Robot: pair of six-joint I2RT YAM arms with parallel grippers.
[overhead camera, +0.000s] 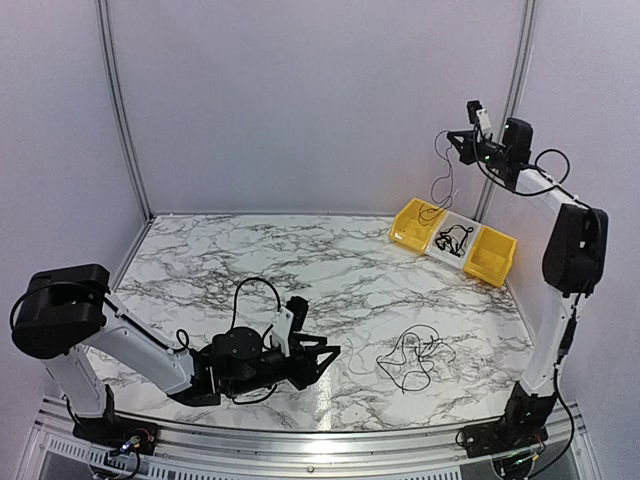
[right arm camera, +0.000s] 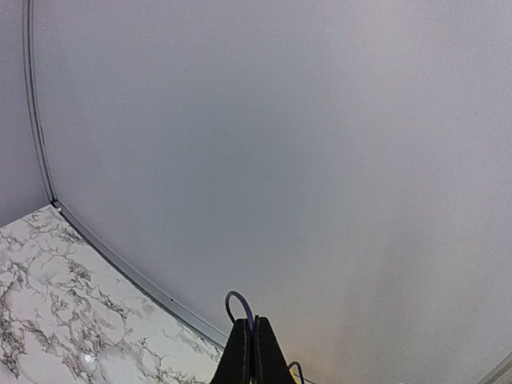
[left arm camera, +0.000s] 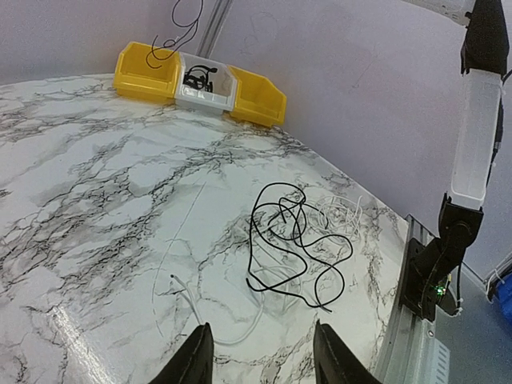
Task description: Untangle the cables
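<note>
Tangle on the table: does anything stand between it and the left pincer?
Nothing visible blocks the way. The open left pincer faces the black tangle across the table. Only a thin white strand lies flat there, just ahead of the pincer.

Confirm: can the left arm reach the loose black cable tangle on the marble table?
Probably yes. The left end effector sits open, low, facing the tangle of thin black cables; only bare marble tabletop and a thin white strand lie between.
</note>
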